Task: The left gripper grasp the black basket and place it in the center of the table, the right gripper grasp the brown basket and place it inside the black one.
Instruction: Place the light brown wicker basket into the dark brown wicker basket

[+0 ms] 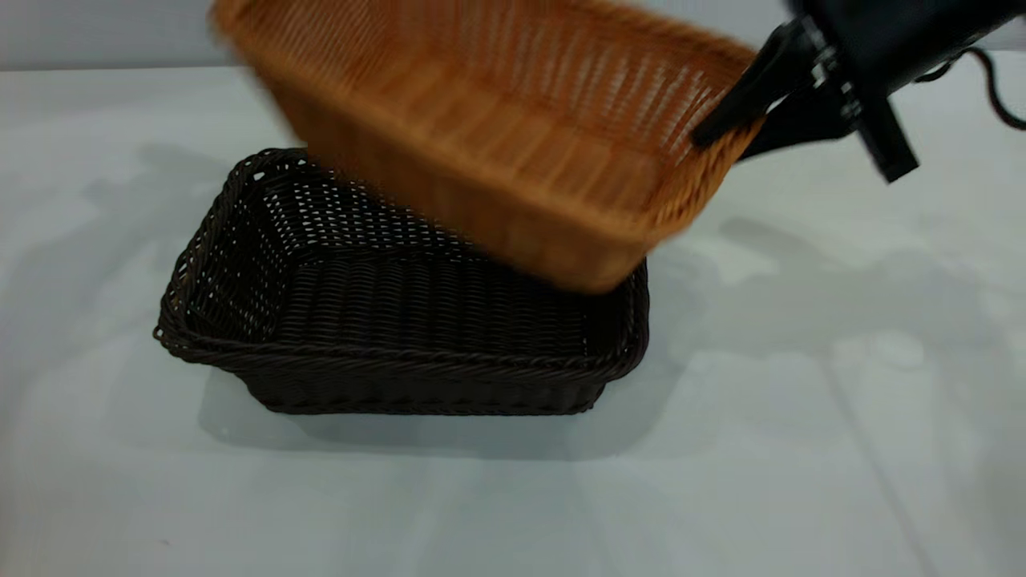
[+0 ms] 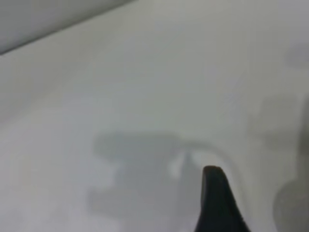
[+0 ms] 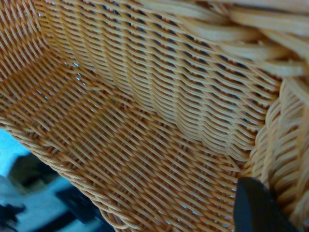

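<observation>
The black basket (image 1: pixel 385 320) stands flat on the white table (image 1: pixel 801 449), a little toward nine o'clock of the middle in the exterior view, with its open side up. I judge that this first part of the task is done, because the basket rests alone and no arm touches it.

The right gripper (image 1: pixel 733 128) enters from about two o'clock and holds the brown basket (image 1: pixel 497 136) in the air. Its two fingers pinch the short wall of the basket at the three o'clock end, one finger inside and one outside the rim. Because the grip is only at this one end, the basket hangs tilted, and its near bottom edge points down toward the dark basket. This lower edge is above the two o'clock part of the black basket and covers a part of its far rim; I cannot tell if they touch. The right wrist view shows the inside weave of the brown basket (image 3: pixel 145 125) and one dark fingertip (image 3: pixel 256 208) beside the wall.

In the left wrist view I see only one finger tip of the left gripper (image 2: pixel 217 203) above the bare table (image 2: pixel 145 72), so it seems parked away. I cannot tell if it is wide or narrow.

I judge that the next move needs the brown basket shifted toward nine o'clock and made level, otherwise its corner can catch on the dark rim.
</observation>
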Action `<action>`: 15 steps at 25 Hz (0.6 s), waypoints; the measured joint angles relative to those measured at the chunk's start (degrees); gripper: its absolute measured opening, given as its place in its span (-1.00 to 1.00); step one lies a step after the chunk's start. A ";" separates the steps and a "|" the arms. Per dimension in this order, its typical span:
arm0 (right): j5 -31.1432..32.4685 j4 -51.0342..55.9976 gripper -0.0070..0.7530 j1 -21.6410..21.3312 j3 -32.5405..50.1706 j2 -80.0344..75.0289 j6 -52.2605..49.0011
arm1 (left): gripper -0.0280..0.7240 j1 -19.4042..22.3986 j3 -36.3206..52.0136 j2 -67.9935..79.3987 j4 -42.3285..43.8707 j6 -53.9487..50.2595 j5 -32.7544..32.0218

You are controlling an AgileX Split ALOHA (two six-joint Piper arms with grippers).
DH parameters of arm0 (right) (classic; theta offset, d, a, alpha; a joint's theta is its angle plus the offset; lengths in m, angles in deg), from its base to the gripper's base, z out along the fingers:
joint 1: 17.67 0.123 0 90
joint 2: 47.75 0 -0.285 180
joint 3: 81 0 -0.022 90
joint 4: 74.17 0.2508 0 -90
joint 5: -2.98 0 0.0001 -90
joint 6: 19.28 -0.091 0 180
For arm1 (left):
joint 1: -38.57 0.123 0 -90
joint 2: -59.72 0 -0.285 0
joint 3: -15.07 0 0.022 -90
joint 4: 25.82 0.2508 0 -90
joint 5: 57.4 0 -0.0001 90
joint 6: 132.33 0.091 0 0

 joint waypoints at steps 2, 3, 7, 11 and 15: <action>-0.72 -1.73 -0.80 2.30 -0.04 0.00 -1.52 | 0.14 0.19 0.06 0.00 -0.30 0.00 0.60; -0.88 -2.19 -0.80 3.40 -0.12 0.00 -2.26 | 0.14 0.19 0.06 0.00 -0.30 0.00 0.83; -2.46 -2.54 -0.80 6.65 -0.52 0.00 -4.08 | 0.14 0.19 0.06 0.00 -0.53 0.00 1.35; -3.08 -3.61 -0.80 8.69 -2.95 0.00 -4.63 | 0.14 0.19 0.07 0.00 -0.69 0.00 1.35; -2.42 -6.50 -0.80 9.21 -8.11 0.00 -5.34 | 0.14 0.19 0.07 0.00 -0.69 0.00 1.35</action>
